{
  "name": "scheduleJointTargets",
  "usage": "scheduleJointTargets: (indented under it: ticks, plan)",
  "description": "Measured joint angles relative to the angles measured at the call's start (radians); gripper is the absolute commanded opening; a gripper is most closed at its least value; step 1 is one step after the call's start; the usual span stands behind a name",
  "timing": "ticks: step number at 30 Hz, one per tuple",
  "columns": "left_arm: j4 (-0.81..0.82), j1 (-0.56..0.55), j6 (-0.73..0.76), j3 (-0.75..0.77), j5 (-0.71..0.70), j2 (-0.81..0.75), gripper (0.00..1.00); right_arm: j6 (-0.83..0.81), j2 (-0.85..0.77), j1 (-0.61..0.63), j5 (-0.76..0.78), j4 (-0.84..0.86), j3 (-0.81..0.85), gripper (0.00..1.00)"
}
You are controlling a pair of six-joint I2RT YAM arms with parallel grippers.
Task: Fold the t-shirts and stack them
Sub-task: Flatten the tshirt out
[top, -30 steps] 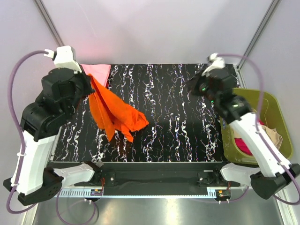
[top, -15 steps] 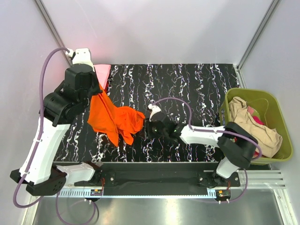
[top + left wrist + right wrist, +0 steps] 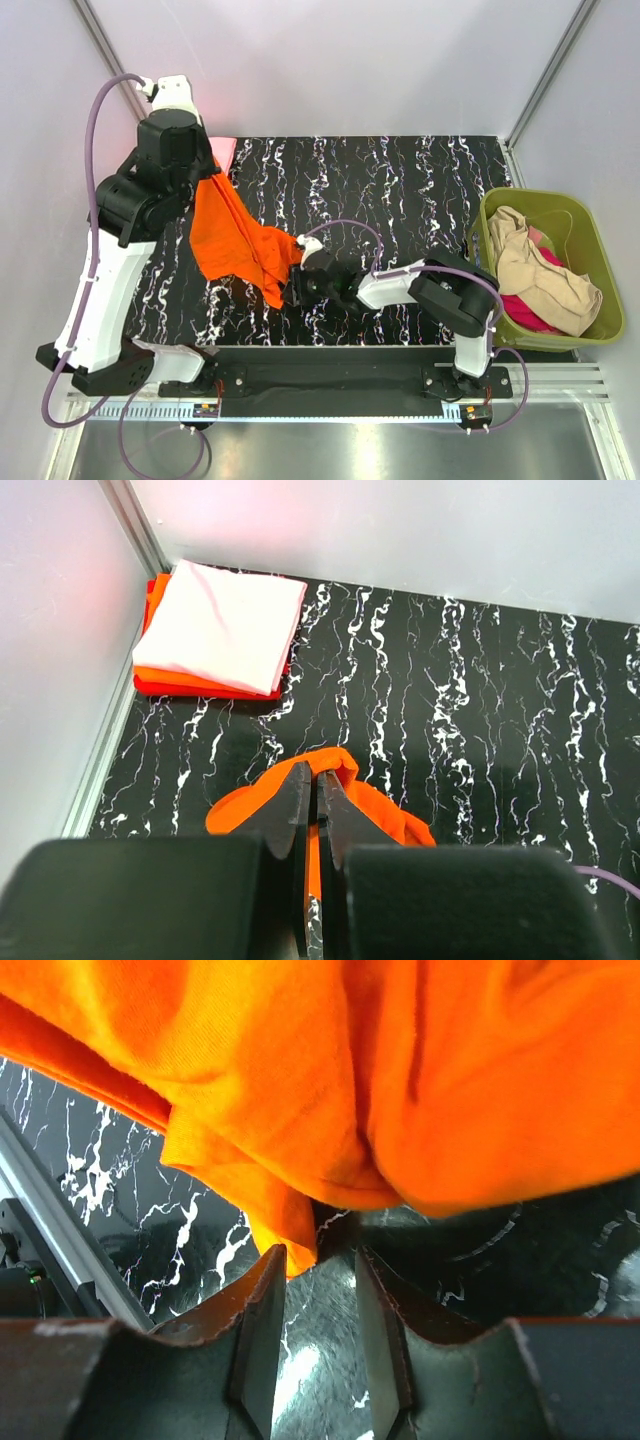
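Observation:
The bright orange t-shirt [image 3: 235,240] hangs from my left gripper [image 3: 205,178], which is shut on its upper edge [image 3: 335,763] and holds it above the black marbled table. Its lower part drapes down to the table near the middle left. My right gripper [image 3: 292,292] is low on the table at the shirt's bottom corner, jaws open, with the hanging orange tip [image 3: 290,1230] just at the left finger [image 3: 262,1310]. A folded stack with a light pink shirt [image 3: 222,625] on red-orange ones [image 3: 205,687] lies in the far left corner.
An olive-green basket [image 3: 580,215] stands at the right edge of the table, holding a beige shirt [image 3: 540,275] and a magenta one [image 3: 525,312]. A metal frame rail [image 3: 105,735] runs along the table's left edge.
My right arm has slid further left along the table to the shirt's lower corner. My left arm has lowered the shirt a little and pulled it back.

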Motion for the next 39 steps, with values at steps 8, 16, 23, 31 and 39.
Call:
scheduleJointTargets:
  ticks: [8,16,23,31,39]
  plan:
    - [0.012,0.016,0.008,-0.014,0.015,0.014,0.0,-0.002,0.061,0.016,-0.018,0.053,0.039,0.29]
    - [0.008,0.027,0.035,0.008,0.025,0.022,0.0,-0.068,-0.034,0.01,0.16,-0.275,0.115,0.0]
    - [0.01,0.029,0.089,0.209,-0.003,0.035,0.0,-0.218,-0.511,-0.229,0.361,-0.822,0.393,0.0]
    - [0.036,0.029,0.079,0.112,-0.003,-0.105,0.0,-0.408,-0.79,-0.329,0.529,-1.073,0.669,0.0]
    - [0.055,0.029,-0.013,-0.294,0.085,-0.233,0.0,-0.342,-0.783,-0.329,0.473,-1.286,0.577,0.0]
